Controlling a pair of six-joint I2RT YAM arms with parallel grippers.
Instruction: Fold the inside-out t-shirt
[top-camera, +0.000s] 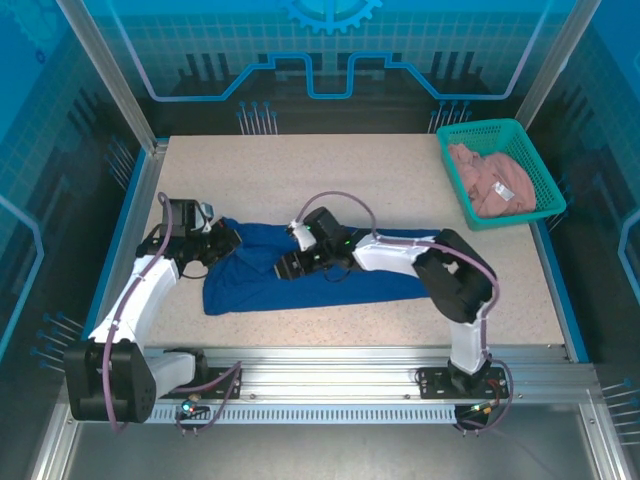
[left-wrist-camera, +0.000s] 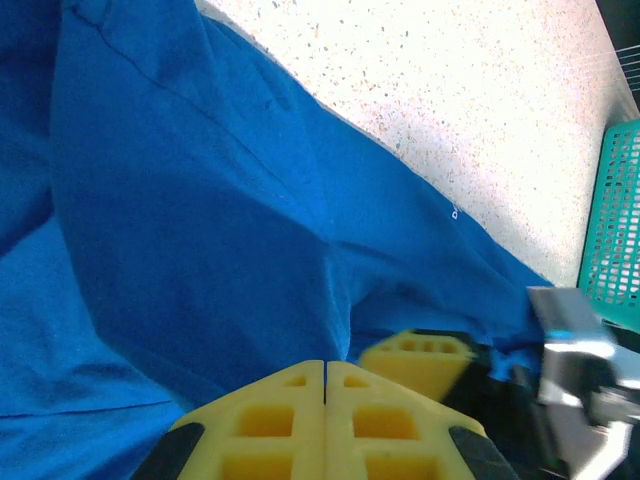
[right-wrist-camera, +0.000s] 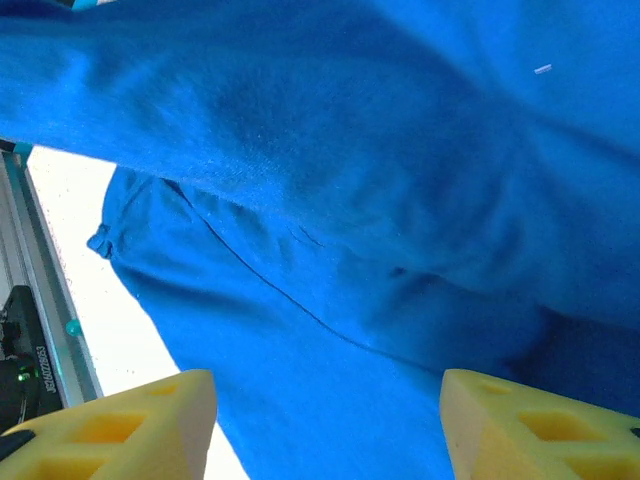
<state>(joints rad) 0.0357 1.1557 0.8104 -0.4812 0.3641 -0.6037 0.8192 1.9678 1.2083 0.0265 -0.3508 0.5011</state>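
Two grippers meet the inside-out t-shirt (top-camera: 250, 285), spread in a long strip on the table (top-camera: 400, 170) just left of the teal basket (top-camera: 482, 127). The left gripper (left-wrist-camera: 324, 372) is pressed shut at the shirt's end farthest from the basket; the right gripper (right-wrist-camera: 325, 388) gapes wide nearer the basket. Soft, light, limp cotton will likely sag; pinch hem corners, not loose folds.

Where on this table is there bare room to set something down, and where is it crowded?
Widest bare patch: the far half of the table, between the back wall, the t-shirt and the basket. A smaller patch lies between the right arm and the basket. Crowded: the middle, where it and the left arm reach over the t-shirt.
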